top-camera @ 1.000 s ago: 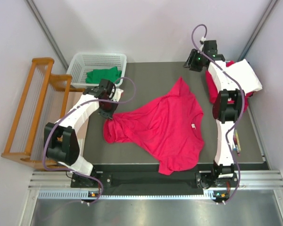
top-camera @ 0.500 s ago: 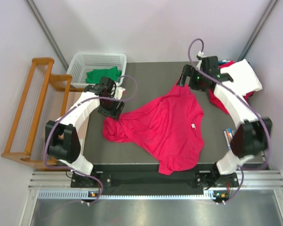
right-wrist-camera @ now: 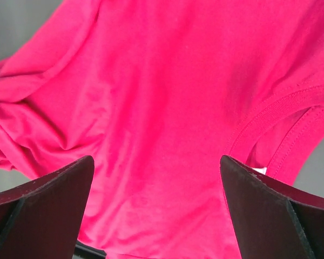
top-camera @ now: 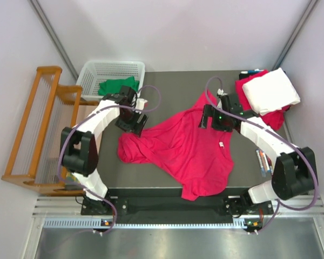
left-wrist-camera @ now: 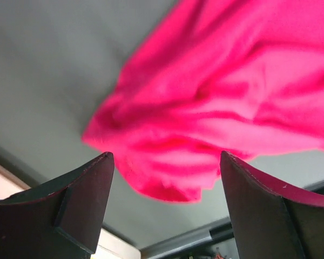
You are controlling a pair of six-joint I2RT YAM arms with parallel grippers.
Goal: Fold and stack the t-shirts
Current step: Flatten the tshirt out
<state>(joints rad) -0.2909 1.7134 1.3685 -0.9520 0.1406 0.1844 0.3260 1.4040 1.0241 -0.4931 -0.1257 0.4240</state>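
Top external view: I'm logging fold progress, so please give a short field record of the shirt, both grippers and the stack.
shirt on table: red t-shirt, unfolded, rumpled, left end bunched
left gripper: open, above the bunched end, holding nothing
right gripper: open, above the shirt near its collar, holding nothing
stack: white folded shirt on a red folded shirt, far right corner
basket: green garment inside

No legible text, labels or numbers on anything in view.
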